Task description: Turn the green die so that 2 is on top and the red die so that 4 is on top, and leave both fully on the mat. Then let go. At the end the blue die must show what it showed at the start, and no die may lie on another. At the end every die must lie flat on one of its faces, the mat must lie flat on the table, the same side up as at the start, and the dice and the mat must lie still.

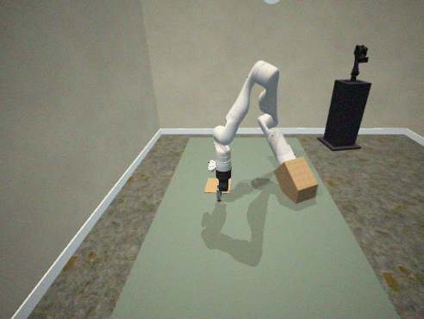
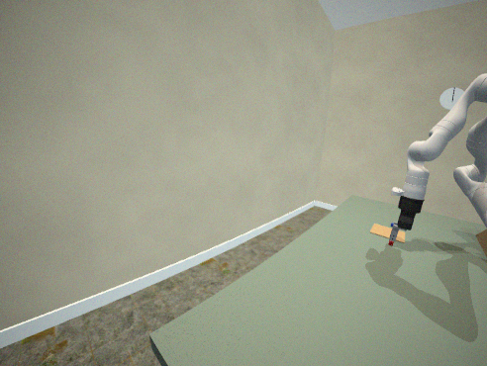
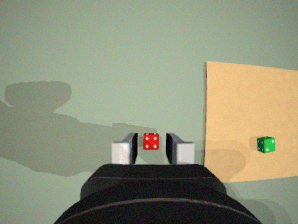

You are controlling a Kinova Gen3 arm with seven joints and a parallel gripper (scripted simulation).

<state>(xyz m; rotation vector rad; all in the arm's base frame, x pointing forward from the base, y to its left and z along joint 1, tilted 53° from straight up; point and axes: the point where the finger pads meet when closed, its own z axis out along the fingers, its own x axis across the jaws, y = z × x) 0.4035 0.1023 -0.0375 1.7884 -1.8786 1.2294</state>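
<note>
The red die (image 3: 151,141) (image 1: 219,200) (image 2: 391,243) lies on the table off the mat, with four pips on the face toward the wrist camera. My gripper (image 3: 151,143) (image 1: 219,197) (image 2: 393,237) is open and points down, its fingers on either side of the red die with a gap at each side. The green die (image 3: 266,144) lies on the tan mat (image 3: 240,95) (image 1: 210,185) (image 2: 380,230); its top number is hard to read. The blue die (image 2: 392,225) shows small behind the fingers in the exterior view; its top face cannot be read and it is outside the wrist view.
The mat's near edge is to the right of the fingers in the wrist view. A wooden block (image 1: 296,180) stands at the arm's base on the green table (image 1: 241,284) (image 2: 297,297). A black pedestal (image 1: 347,114) with a small dark arm stands far behind.
</note>
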